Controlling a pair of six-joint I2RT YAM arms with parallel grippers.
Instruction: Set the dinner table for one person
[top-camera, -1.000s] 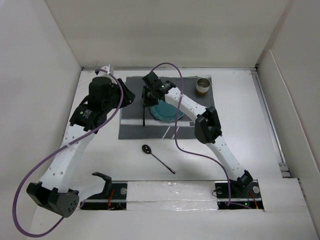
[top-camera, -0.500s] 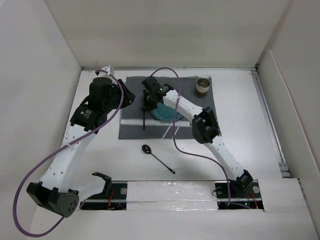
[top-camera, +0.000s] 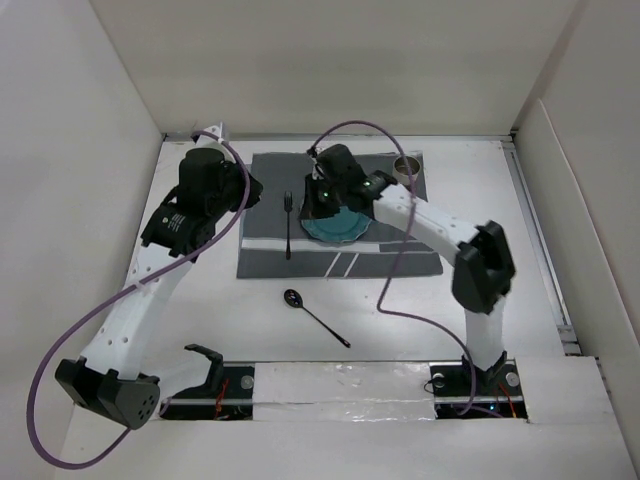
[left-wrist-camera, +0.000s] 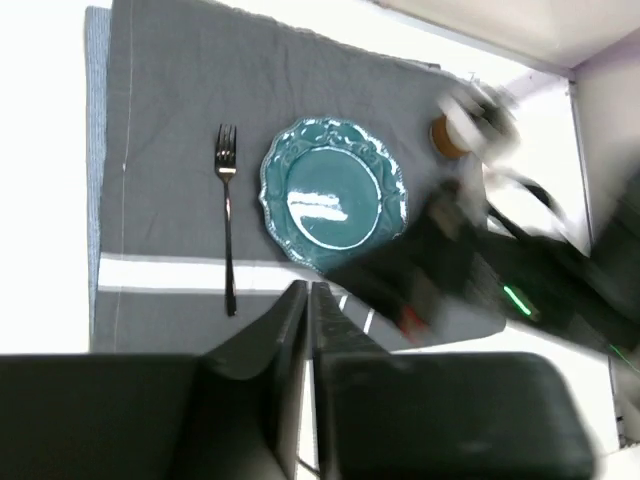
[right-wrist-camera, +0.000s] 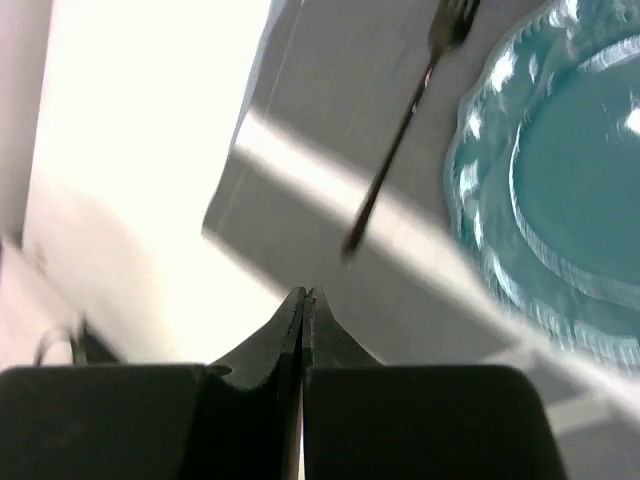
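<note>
The white dinner table (top-camera: 490, 215) carries a dark grey striped placemat (top-camera: 265, 255). On it lie a teal scalloped plate (top-camera: 340, 230), a fork (top-camera: 288, 225) just left of the plate, and a cup (top-camera: 407, 166) at the far right corner. A black spoon (top-camera: 315, 316) lies on the bare table in front of the placemat. My right gripper (top-camera: 314, 203) is shut and empty, hovering over the plate's left rim (right-wrist-camera: 560, 200) beside the fork (right-wrist-camera: 400, 130). My left gripper (top-camera: 255, 190) is shut and empty, held above the placemat's left edge; its view shows fork (left-wrist-camera: 227, 230), plate (left-wrist-camera: 333, 193) and cup (left-wrist-camera: 450, 135).
White enclosure walls stand at the left, back and right. The right arm (top-camera: 440, 225) stretches over the placemat's right half, with its purple cable (top-camera: 392, 270) hanging down. A metal rail (top-camera: 540, 240) runs along the table's right side.
The right gripper has left the fork lying on the placemat left of the plate and moved up and right; its elbow swung far right. The left arm barely moved.
</note>
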